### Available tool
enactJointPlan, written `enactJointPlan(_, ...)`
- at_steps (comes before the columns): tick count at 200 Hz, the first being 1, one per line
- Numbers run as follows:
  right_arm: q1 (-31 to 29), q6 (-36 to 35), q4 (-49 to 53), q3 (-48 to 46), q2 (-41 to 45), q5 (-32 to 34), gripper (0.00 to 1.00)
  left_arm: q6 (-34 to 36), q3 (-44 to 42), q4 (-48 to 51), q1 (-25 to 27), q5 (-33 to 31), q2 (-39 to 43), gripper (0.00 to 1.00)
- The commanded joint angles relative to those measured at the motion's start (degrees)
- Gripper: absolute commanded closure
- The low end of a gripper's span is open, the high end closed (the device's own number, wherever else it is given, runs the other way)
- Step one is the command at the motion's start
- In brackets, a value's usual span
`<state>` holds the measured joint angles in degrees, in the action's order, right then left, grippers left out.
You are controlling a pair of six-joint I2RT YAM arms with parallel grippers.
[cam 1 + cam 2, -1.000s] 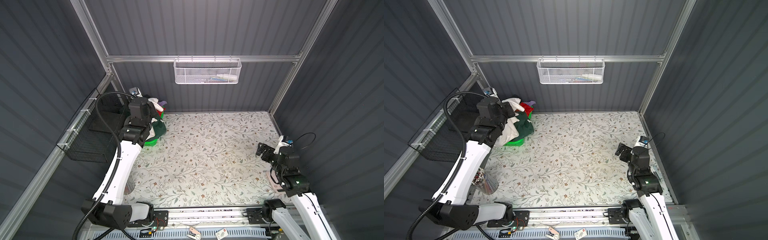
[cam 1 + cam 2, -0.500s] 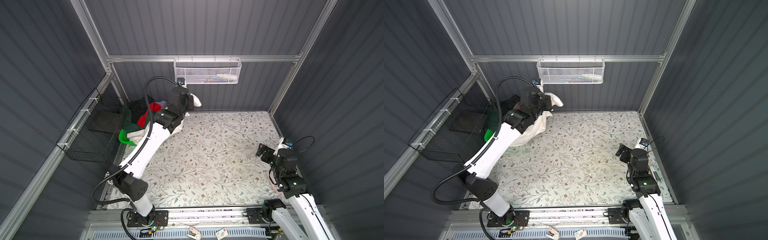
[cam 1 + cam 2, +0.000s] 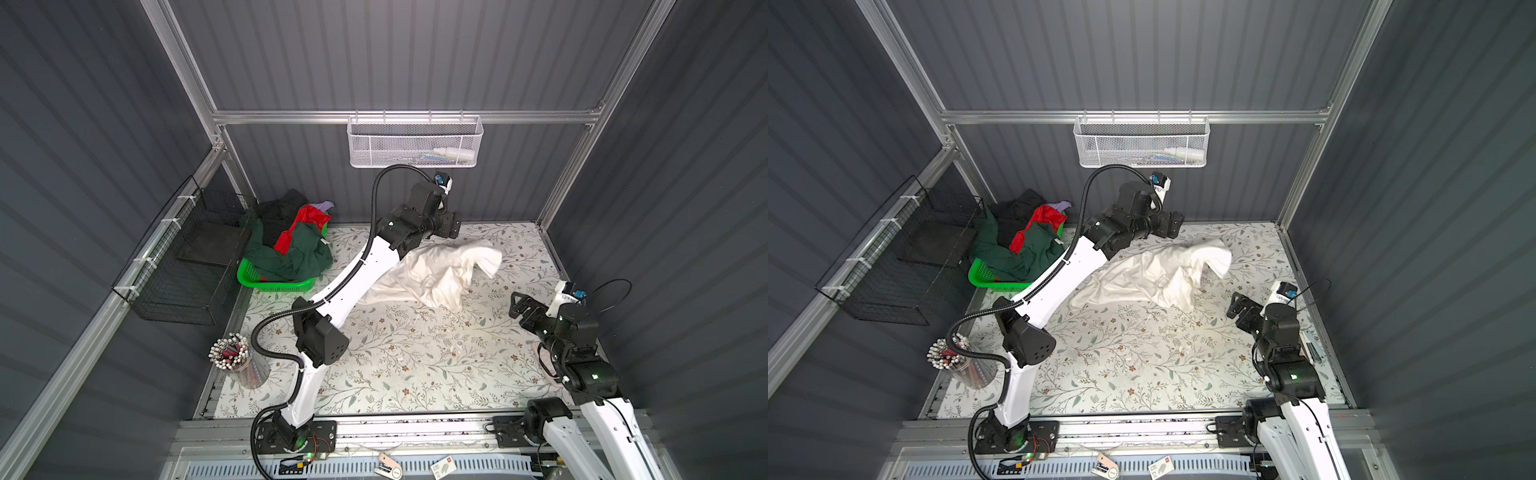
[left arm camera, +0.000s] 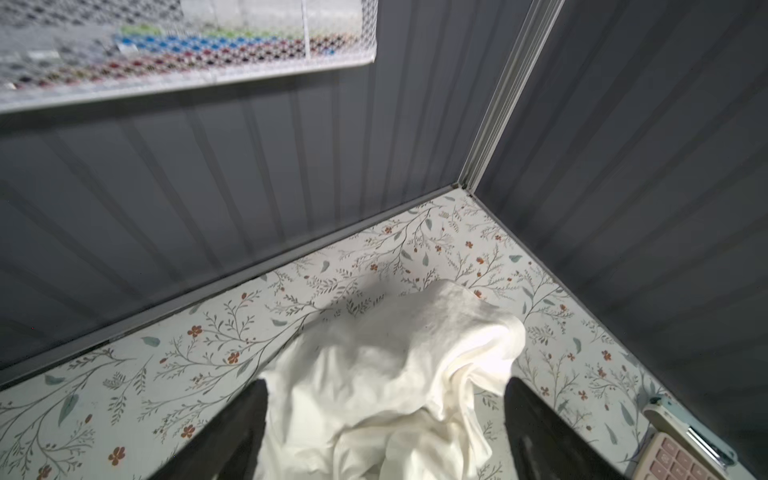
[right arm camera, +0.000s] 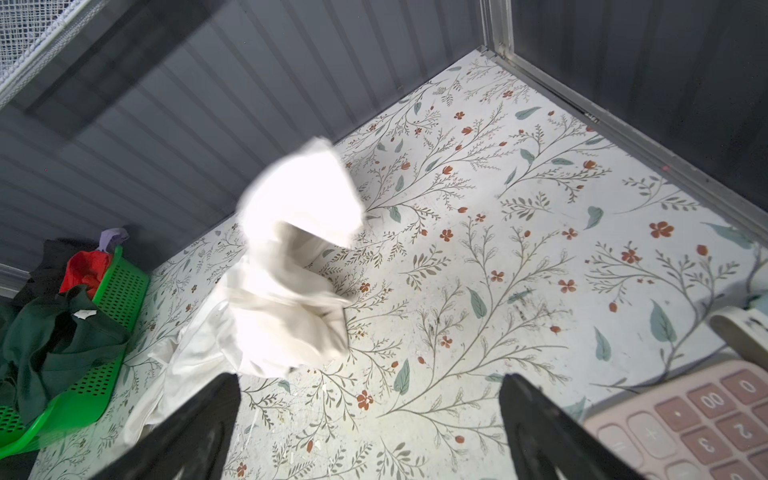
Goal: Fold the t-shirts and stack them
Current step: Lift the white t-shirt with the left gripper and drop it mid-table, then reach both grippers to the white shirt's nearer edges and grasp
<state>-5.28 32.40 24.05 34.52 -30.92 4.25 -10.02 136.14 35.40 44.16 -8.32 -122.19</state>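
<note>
A large cream-white t-shirt (image 3: 432,272) (image 3: 1154,274) is dropping crumpled onto the flowered table, towards the back and right of centre. My left gripper (image 3: 453,224) (image 3: 1177,224) hovers well above its rear edge with jaws wide open. In the left wrist view the cloth (image 4: 386,374) is loose below and between the black fingers (image 4: 241,428). The right wrist view shows the shirt (image 5: 291,266) blurred. Dark green (image 3: 291,257), red (image 3: 299,226), black (image 3: 278,212) and lavender (image 3: 324,204) t-shirts are heaped in the green basket (image 3: 274,284). My right gripper (image 3: 517,309) (image 5: 370,380) is open and empty at the right.
A white mesh basket (image 3: 415,141) hangs on the back wall just above the left wrist. A black wire basket (image 3: 187,266) hangs on the left wall. A cup of pens (image 3: 237,361) stands front left. A pink calculator (image 5: 685,419) lies by the right gripper.
My left arm swung from the green basket to the right, carrying the cream-white t-shirt. Its jaws have opened and the shirt is dropping onto the table. The right arm barely moved.
</note>
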Motion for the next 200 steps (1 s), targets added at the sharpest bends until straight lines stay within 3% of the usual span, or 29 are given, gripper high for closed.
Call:
enactJointPlan(1, 0.17, 2.25, 1.26, -1.55, -2.32, -3.9, 0.01, 1.57, -4.24, 1.56, -0.44, -2.35, 2.91, 0.05)
enactJointPlan(18, -0.06, 3.39, -0.21, -1.76, -6.75, -10.16, 0.01, 0.79, -13.92, -1.65, -1.31, -5.01, 8.14, 0.0)
enactJointPlan(35, -1.76, 5.81, -3.4, -2.41, -12.24, -13.66, 0.01, -3.04, -23.61, -4.62, -4.26, -3.41, 13.03, 0.0)
enactJointPlan(80, -13.46, 8.58, -11.62, -2.32, -25.41, -8.87, 0.01, -8.8, -46.11, -8.37, -12.37, -3.51, 22.97, 0.0)
enactJointPlan(110, -16.85, 9.96, -17.95, -0.4, -37.07, -10.78, 0.01, -12.21, -57.71, -9.71, -17.31, -1.91, 26.39, 0.0)
enactJointPlan(130, -17.96, 10.38, -21.61, 1.7, -43.06, -11.67, 0.02, -13.53, -62.44, -11.04, -18.89, -2.06, 28.26, 0.0)
enactJointPlan(154, -18.25, 10.26, -23.8, 3.64, -48.9, -8.06, 0.06, -13.19, -64.13, -10.62, -19.05, -2.38, 30.26, 0.0)
enactJointPlan(185, -18.03, 9.21, -23.97, 7.32, -56.2, -7.33, 0.25, -11.88, -64.6, -11.46, -19.03, 0.65, 34.56, 0.0)
enactJointPlan(200, -17.8, 9.52, -25.1, 7.9, -58.5, -7.93, 0.29, -11.84, -65.53, -11.92, -19.03, 0.42, 37.79, 0.0)
